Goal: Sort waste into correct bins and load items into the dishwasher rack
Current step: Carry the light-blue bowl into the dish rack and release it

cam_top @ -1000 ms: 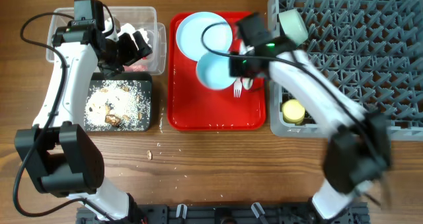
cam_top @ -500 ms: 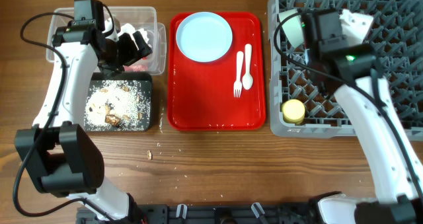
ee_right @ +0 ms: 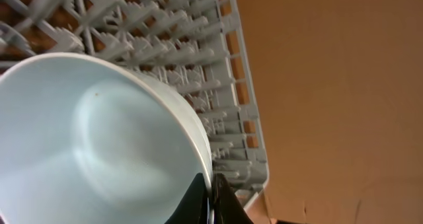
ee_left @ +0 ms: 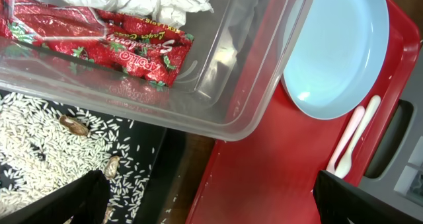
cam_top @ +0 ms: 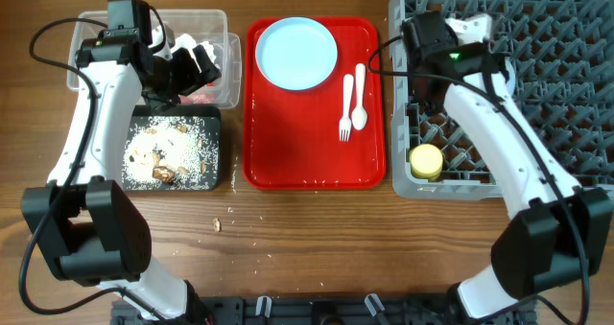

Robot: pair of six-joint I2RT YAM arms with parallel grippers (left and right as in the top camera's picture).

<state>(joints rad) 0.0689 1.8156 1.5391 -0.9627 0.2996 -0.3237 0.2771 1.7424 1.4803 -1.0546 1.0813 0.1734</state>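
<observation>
My right gripper (ee_right: 213, 191) is shut on the rim of the pale blue bowl (ee_right: 92, 145) and holds it over the left part of the grey dishwasher rack (cam_top: 556, 104); rack pegs (ee_right: 172, 39) show behind the bowl. My right arm hides the pale green bowl in the overhead view. The yellow cup (cam_top: 426, 160) sits in the rack's front left corner. The pale blue plate (cam_top: 297, 54), white spoon (cam_top: 359, 100) and fork (cam_top: 345, 109) lie on the red tray (cam_top: 317, 157). My left gripper (ee_left: 218, 204) is open and empty, above the clear tub's (cam_top: 216, 23) near edge. The red-printed wrapper (ee_left: 99, 36) lies in the tub.
The black tray (cam_top: 219, 148) in front of the tub holds rice (ee_left: 39, 131) and brown scraps. A few loose scraps (cam_top: 217, 224) lie on the wooden table in front of it. The red tray sits between the bins and the rack.
My right arm lifted the pale blue bowl off the red tray and carried it right, over the rack. My left arm has not moved.
</observation>
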